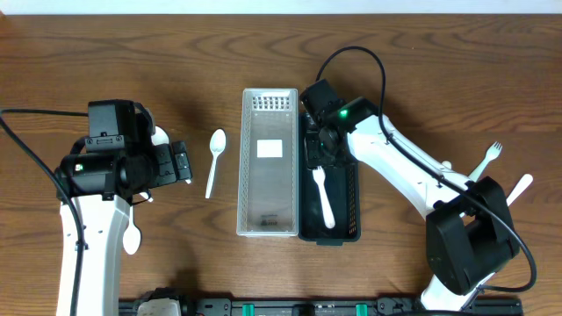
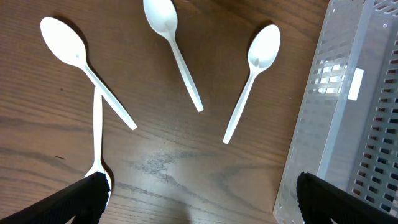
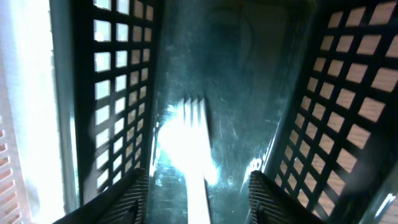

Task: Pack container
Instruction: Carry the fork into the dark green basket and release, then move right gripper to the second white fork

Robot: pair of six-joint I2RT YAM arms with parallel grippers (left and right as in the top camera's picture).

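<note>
A black lattice basket (image 1: 351,206) stands beside a clear lattice basket (image 1: 250,189) in the middle of the table. A white fork (image 1: 323,195) lies on the black basket's floor. My right gripper (image 1: 318,151) is inside the black basket's far end. In the right wrist view it is open (image 3: 199,199), with the fork (image 3: 194,130) lying between its fingers, not gripped. My left gripper (image 1: 182,163) is open and empty (image 2: 202,202) above the wood, left of the clear basket (image 2: 348,124). White spoons (image 2: 252,78) (image 2: 174,43) (image 2: 84,65) lie ahead of it.
Another white utensil (image 2: 97,134) lies by my left finger. A spoon (image 1: 214,161) lies left of the clear basket, and another spoon (image 1: 131,235) beside the left arm. Two white utensils, a fork (image 1: 487,158) and a second one (image 1: 520,187), lie at the far right.
</note>
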